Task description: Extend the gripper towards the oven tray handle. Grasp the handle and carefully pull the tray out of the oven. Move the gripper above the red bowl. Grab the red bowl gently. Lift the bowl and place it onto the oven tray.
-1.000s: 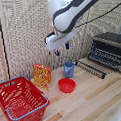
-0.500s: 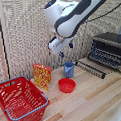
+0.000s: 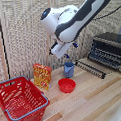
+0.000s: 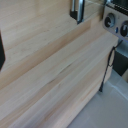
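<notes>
The tray (image 3: 91, 68) lies pulled out before the oven (image 3: 109, 51); the red bowl (image 3: 67, 85) sits on the desk (image 3: 93, 103) beside a blue cup (image 3: 69, 69); the end effector (image 3: 71, 46) hovers above, grip open; box (image 3: 42, 75) lettering unreadable.

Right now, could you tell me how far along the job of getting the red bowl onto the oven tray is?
Done: the tray already sticks out of the oven over the table. In hand: the gripper hangs in the air near the blue cup, holding nothing visible; its jaws are open. Left: the red bowl sits on the table, not yet grasped, lifted or placed.
</notes>
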